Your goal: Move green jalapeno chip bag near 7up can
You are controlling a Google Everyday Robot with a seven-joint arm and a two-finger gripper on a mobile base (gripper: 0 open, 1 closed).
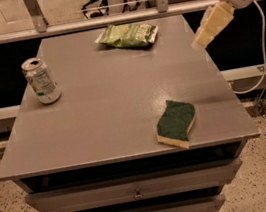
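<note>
The tool (207, 30) hangs in the air just above the far right edge of the counter (108, 112). Nothing shows in its grip, and it is wide open. It sits high and off to the side, which looks like the start of a reach and not a grasp.

Closest to it, off to its left along the far edge, the green jalapeno chip bag (128, 35) lies flat. The tool will probably have to come down on it from above. Below the tool, toward the front edge, a green sponge (176, 123) rests off the likely path. Farthest from the tool, across the counter near its left edge, the 7up can (41, 80) stands upright, with bare surface beside it for the bag.
</note>
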